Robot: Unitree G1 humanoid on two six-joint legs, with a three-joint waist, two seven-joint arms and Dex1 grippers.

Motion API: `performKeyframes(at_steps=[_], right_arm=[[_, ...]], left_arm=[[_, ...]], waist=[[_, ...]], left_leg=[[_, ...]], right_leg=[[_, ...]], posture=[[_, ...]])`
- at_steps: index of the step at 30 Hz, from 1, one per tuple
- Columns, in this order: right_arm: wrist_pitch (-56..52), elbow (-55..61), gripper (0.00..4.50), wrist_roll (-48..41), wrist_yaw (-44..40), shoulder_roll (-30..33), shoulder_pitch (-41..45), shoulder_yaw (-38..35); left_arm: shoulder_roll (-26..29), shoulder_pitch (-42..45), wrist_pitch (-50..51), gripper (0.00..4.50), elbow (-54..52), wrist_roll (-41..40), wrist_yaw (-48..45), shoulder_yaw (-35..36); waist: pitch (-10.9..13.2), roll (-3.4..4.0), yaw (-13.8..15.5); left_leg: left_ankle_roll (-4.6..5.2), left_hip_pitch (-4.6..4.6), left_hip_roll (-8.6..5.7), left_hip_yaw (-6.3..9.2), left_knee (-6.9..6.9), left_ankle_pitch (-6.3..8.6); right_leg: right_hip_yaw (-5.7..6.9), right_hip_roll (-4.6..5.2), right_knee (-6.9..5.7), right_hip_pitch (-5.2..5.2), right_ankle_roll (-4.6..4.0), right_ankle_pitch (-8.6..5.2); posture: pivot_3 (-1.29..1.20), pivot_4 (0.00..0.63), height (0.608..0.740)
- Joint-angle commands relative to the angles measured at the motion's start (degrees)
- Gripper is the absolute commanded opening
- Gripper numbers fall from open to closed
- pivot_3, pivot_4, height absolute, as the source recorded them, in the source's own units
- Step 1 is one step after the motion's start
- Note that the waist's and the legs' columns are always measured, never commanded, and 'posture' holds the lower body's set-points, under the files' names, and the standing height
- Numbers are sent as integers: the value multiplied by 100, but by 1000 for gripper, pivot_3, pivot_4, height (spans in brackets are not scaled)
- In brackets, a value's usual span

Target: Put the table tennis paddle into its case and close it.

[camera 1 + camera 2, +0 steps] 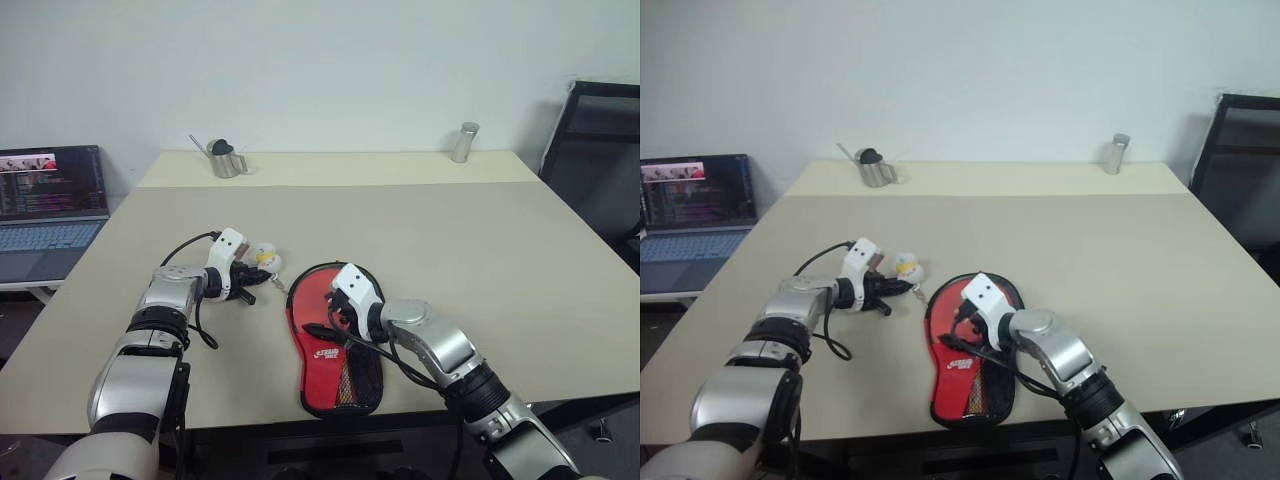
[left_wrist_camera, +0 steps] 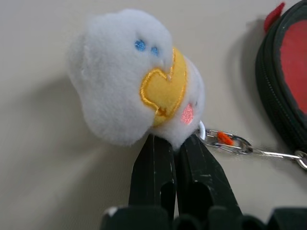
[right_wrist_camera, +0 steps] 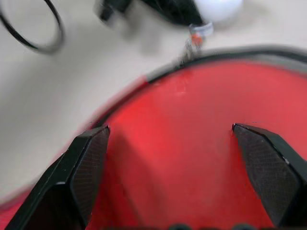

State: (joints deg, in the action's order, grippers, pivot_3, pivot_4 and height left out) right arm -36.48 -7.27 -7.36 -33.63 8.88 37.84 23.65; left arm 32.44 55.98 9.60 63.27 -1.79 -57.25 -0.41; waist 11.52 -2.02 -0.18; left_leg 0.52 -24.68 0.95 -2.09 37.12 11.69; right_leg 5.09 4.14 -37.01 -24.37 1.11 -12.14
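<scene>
From the head, an open grey laptop (image 1: 50, 215) sits off the beige table's (image 1: 480, 240) left edge, a small steel pitcher (image 1: 226, 158) and a steel cylinder (image 1: 464, 142) stand at the far side, and a black chair (image 1: 600, 165) is at the right. The left gripper (image 1: 252, 281) lies low on the table, its black fingers (image 2: 158, 175) pressed together under a white plush duck charm with a yellow bill (image 2: 136, 79); the left wrist view adds a silver chain (image 2: 240, 146) running from the charm to the rim of the paddle-shaped black and red fabric case (image 1: 335, 345). That case lies flat near the front edge, closed as far as can be seen. The right gripper (image 3: 170, 165) hangs over its round red end, fingers spread wide, gripping nothing; the right wrist view shows red fabric between them.
</scene>
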Motion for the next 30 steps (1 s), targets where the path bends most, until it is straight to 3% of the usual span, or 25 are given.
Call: performKeyframes(at_steps=[1, 16, 30], right_arm=[[15, -20, 4500, 253, 6, 112, -119, 106], [-229, 209, 4500, 622, 342, 177, -601, 161], [-419, 208, 4500, 616, 470, 93, -782, 203]], left_arm=[[-3, 29, -83, 26, -343, 41, -193, -79], [-651, 1337, -1400, 26, 614, 700, 437, -456], [-1185, 1971, -2057, 26, 1382, 1724, 2485, -793]], waist=[[0, -1, 7], [-8, -10, 29], [-9, -13, 27]], left_leg=[[0, 0, 0, 3, 1, 0], [1, 4, -7, 17, 10, 0], [1, 5, -7, 20, 13, 0]], right_leg=[[2, 0, 1, 1, 1, -1], [14, 5, 0, 18, 12, -7], [17, 6, -2, 20, 13, -7]], posture=[[0, 150, 740], [0, 150, 740], [0, 150, 740]])
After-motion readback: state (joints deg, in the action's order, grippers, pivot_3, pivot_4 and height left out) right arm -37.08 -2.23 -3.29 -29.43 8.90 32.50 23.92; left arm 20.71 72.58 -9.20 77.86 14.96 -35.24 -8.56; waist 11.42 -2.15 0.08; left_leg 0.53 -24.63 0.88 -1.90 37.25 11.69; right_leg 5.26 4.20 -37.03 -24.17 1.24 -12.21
